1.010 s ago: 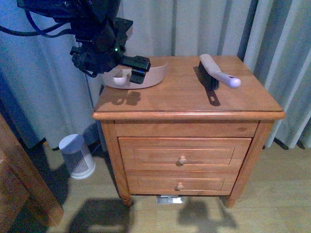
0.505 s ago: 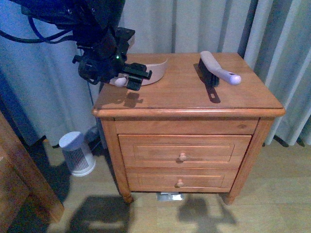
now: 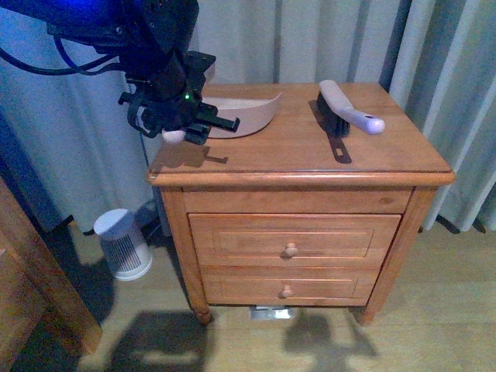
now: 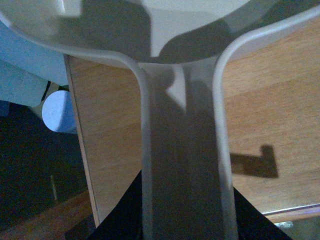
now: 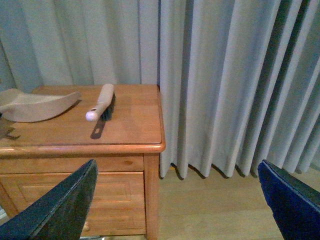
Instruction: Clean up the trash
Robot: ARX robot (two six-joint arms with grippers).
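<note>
My left gripper [image 3: 188,128] is shut on the handle of a beige dustpan [image 3: 246,114], held just above the left rear of the wooden nightstand top [image 3: 294,155]. In the left wrist view the dustpan handle [image 4: 182,150] runs up from between the jaws. A brush [image 3: 345,111] with a pale handle and dark bristles lies on the right rear of the top; it also shows in the right wrist view [image 5: 102,102]. My right gripper [image 5: 180,200] is open and empty, off to the right of the nightstand above the floor. No trash shows on the top.
The nightstand has two drawers [image 3: 291,248] with round knobs. A small white slatted cylinder [image 3: 122,246] stands on the floor at its left. Grey curtains [image 3: 325,39] hang behind. A wooden piece of furniture [image 3: 31,294] is at the lower left.
My left gripper has lifted and tilted the dustpan, shifting its pan towards the middle of the top. The brush has not moved.
</note>
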